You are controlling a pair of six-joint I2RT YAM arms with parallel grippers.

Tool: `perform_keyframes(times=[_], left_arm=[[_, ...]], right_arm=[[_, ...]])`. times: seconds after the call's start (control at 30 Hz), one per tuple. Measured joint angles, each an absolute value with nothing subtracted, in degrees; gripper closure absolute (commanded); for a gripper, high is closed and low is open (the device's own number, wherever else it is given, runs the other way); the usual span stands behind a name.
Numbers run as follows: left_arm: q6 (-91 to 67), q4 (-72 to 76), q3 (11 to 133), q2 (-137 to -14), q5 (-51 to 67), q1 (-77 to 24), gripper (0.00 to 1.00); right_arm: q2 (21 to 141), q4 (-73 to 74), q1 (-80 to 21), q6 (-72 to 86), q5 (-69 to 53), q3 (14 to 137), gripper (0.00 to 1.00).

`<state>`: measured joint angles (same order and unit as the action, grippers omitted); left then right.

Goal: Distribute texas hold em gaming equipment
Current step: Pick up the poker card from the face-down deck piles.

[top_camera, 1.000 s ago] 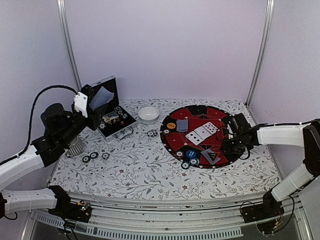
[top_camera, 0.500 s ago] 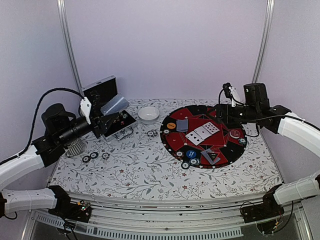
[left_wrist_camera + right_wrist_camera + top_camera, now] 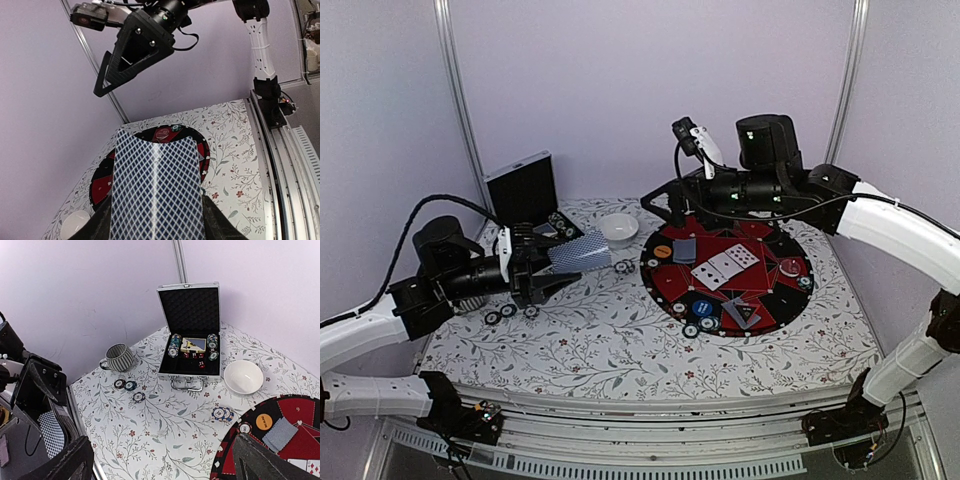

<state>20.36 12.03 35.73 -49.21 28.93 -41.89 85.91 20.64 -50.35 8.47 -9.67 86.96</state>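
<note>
My left gripper (image 3: 545, 268) is shut on a playing card (image 3: 582, 252) with a blue diamond-patterned back, held above the table left of the round black and red mat (image 3: 665, 285). In the left wrist view the card (image 3: 156, 190) stands bowed between the fingers. My right gripper (image 3: 665, 205) hangs open and empty high over the mat's far-left edge. On the mat lie face-up cards (image 3: 725, 265), face-down cards (image 3: 684, 250), an orange disc (image 3: 663, 252), a blue disc (image 3: 700, 307) and chips. Loose chips (image 3: 129, 386) lie near the mug.
The open black case (image 3: 190, 335) with chips and dice stands at the back left, a striped mug (image 3: 119, 357) beside it. A white bowl (image 3: 243, 376) sits between case and mat, with two chips (image 3: 221, 414) in front of it.
The right arm rose from the mat's right side and swung left above the mat, its jaws opening. The left arm carried the card from the case towards the table's middle.
</note>
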Motion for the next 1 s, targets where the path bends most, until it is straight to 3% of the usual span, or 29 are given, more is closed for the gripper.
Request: perform_keyframes(times=[0.33, 0.7, 0.83, 1.0], left_arm=[[22.9, 11.2, 35.4, -49.2, 27.5, -44.1, 0.51], [23.9, 11.5, 34.1, -49.1, 24.7, -44.4, 0.51], [24.0, 11.7, 33.3, -48.4, 24.3, -44.5, 0.51], [23.9, 11.7, 33.0, -48.3, 23.9, -44.5, 0.51]], right_arm=[[87.0, 15.8, -57.1, 5.1, -17.3, 84.4, 0.02], [96.2, 9.9, -58.8, 7.7, -20.2, 86.0, 0.04], [97.4, 11.7, -58.8, 7.5, -17.5, 86.1, 0.12], [97.0, 12.5, -58.8, 6.7, -15.5, 86.1, 0.3]])
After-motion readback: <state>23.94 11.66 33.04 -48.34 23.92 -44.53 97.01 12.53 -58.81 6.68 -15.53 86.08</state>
